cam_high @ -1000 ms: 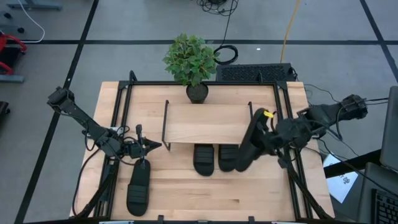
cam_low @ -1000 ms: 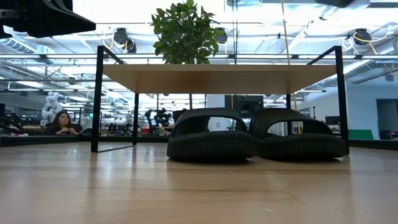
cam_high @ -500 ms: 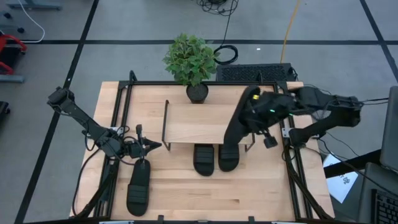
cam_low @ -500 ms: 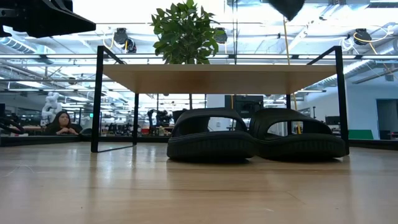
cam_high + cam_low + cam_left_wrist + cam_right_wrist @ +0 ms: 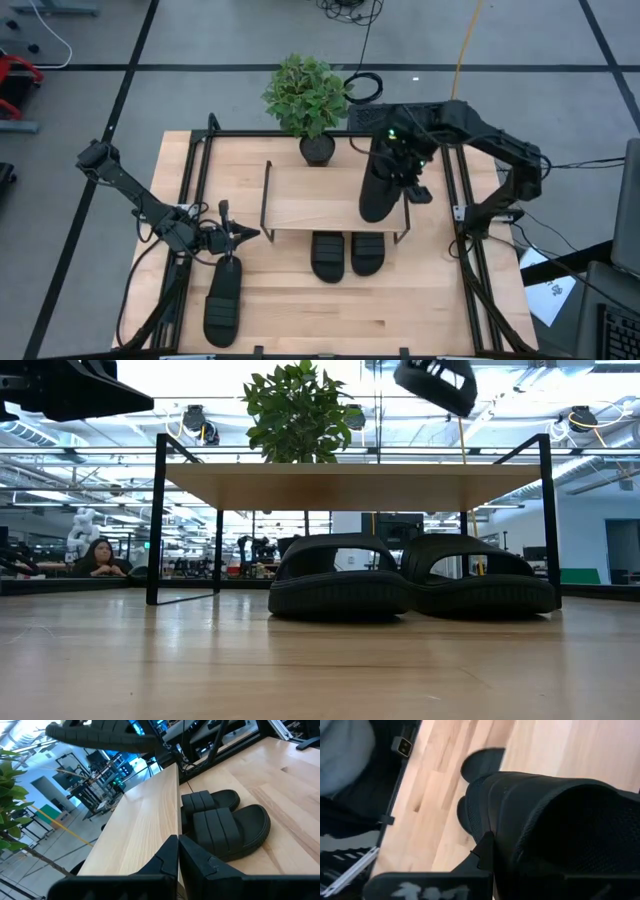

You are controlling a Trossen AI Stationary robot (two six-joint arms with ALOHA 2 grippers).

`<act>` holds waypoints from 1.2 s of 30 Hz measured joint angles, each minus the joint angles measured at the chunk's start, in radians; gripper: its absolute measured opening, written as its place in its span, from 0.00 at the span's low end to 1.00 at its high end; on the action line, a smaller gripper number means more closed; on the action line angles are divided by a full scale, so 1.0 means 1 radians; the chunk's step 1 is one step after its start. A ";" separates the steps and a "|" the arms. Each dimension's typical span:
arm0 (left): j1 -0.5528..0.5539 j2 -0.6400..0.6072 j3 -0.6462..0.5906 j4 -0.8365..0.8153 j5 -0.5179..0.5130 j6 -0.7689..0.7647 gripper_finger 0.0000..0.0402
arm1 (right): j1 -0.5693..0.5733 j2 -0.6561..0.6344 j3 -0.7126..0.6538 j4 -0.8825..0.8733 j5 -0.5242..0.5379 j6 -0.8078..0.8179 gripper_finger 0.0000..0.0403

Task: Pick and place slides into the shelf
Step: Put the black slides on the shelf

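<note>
One slide [image 5: 378, 190] is held clamped in the right gripper [image 5: 408, 178] above the shelf [image 5: 300, 200] top; it is judged light and flexible (best gripped at the sole edge).

My right gripper [image 5: 403, 172] carries its black slide [image 5: 378, 188] up from the desk's right edge and back over the right end of the shelf [image 5: 300, 198], toward the far edge.

Four black slides: two under the shelf [image 5: 310, 196] at [image 5: 327, 254] and [image 5: 367, 252], one above it [image 5: 378, 188], one near-left [image 5: 223, 298]; one potted plant [image 5: 308, 98]
</note>
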 joint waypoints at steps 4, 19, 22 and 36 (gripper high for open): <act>0.000 0.000 0.000 -0.005 0.000 0.001 0.05 | -0.032 0.041 -0.001 -0.001 -0.045 -0.011 0.01; 0.000 0.000 0.000 -0.004 0.000 0.001 0.05 | -0.063 0.109 -0.151 -0.004 -0.113 -0.002 0.01; 0.000 0.000 0.000 -0.004 0.000 0.000 0.05 | -0.063 0.104 -0.170 -0.004 -0.139 0.004 0.01; 0.000 0.000 0.000 -0.003 0.000 0.000 0.05 | -0.063 0.105 -0.264 0.049 -0.141 0.023 0.02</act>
